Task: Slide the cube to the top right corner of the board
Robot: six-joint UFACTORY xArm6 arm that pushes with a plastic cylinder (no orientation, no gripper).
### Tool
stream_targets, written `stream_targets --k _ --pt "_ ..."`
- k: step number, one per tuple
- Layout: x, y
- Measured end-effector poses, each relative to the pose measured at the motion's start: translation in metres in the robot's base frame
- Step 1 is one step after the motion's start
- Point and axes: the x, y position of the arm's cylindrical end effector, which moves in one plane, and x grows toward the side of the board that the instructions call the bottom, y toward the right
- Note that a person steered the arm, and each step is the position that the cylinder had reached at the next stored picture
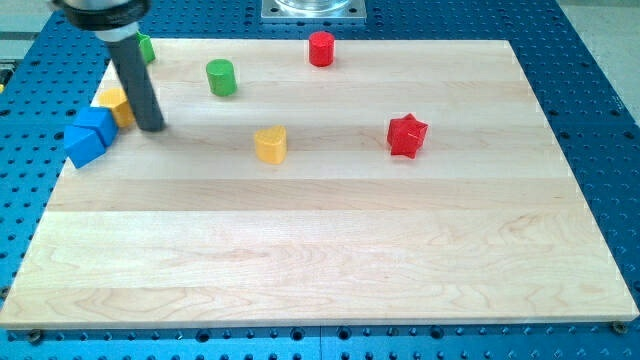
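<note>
A blue cube (98,122) sits at the board's left edge, touching a second blue block (83,144) just below and to its left. A yellow block (115,104) lies right behind them, partly hidden by the rod. My tip (152,127) rests on the board just right of the blue cube and the yellow block, a small gap from the cube. The board's top right corner (505,48) is far across the view.
A green cylinder (221,77) and a red cylinder (320,48) stand near the top. Another green block (146,47) peeks out behind the rod at the top left. A yellow heart-like block (270,144) and a red star block (406,135) sit mid-board.
</note>
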Motion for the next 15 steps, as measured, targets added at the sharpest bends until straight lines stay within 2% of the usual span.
stream_targets --k 1,2,3,4,5,7,9,10,11,12,13,14,15 --pt "-0.001 -0.008" --pt "0.044 0.001" --pt "0.148 -0.06" --pt "0.152 -0.08" --pt "0.131 -0.079" --pt "0.048 -0.079" --pt "0.034 0.018" --pt "0.03 -0.044" --pt "0.014 -0.008" --pt "0.004 0.068" --pt "0.004 0.06" --pt "0.002 0.012" --pt "-0.014 -0.008"
